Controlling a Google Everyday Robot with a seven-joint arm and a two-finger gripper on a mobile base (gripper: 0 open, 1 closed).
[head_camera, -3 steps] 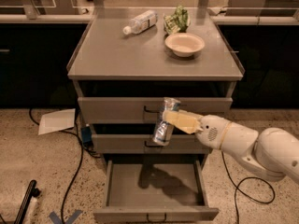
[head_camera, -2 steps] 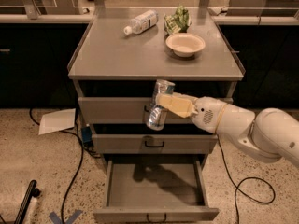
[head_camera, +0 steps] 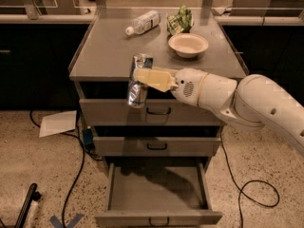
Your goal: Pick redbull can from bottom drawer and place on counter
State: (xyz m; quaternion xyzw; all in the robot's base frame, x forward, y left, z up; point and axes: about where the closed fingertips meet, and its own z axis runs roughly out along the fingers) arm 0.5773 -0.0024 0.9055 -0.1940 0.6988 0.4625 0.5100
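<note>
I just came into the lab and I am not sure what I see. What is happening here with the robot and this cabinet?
The robot's gripper is shut on the redbull can and holds it in the air at the front edge of the counter. The bottom drawer stands pulled open below. The can is not yet on the counter, where a plastic bottle, a bowl and a green packet sit further back.

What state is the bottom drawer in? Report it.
Open and empty: the bottom drawer is pulled out, its floor bare. The tool holds the redbull can at the front edge of the counter.
</note>
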